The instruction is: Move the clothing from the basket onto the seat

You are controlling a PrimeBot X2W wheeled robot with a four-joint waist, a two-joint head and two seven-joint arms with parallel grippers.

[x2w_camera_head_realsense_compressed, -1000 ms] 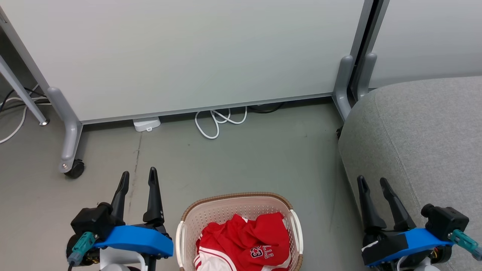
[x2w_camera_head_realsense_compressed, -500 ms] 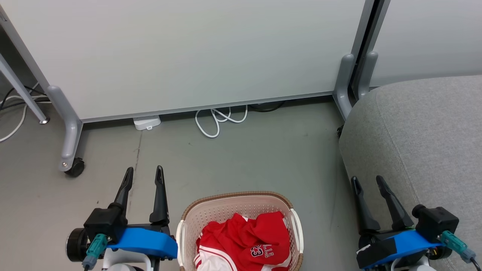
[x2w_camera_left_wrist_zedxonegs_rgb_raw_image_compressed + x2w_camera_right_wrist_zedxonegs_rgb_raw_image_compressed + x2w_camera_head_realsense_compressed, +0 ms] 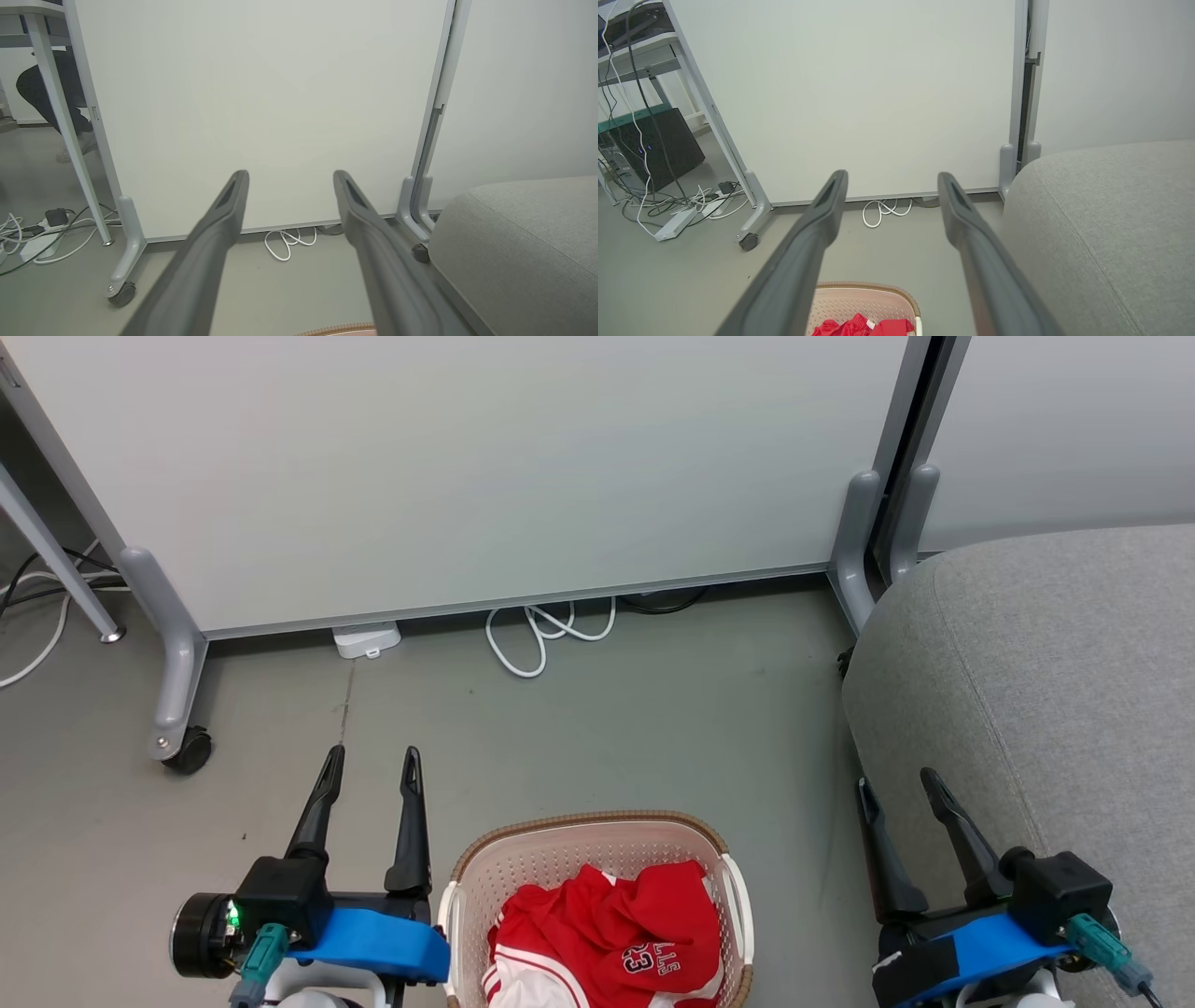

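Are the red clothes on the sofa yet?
No, the red clothing lies bunched inside the basket on the floor, beside the grey seat.

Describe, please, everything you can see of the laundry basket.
The basket is pale pink plastic, its walls pierced with rows of small holes, with a brown woven-look rim and white handles at its sides. It stands upright on the grey floor, at the bottom middle of the head view, its near part cut off by the picture's edge. Crumpled red clothing with white trim and lettering lies in it. The open left gripper is beside its left side, fingers clear of the rim.
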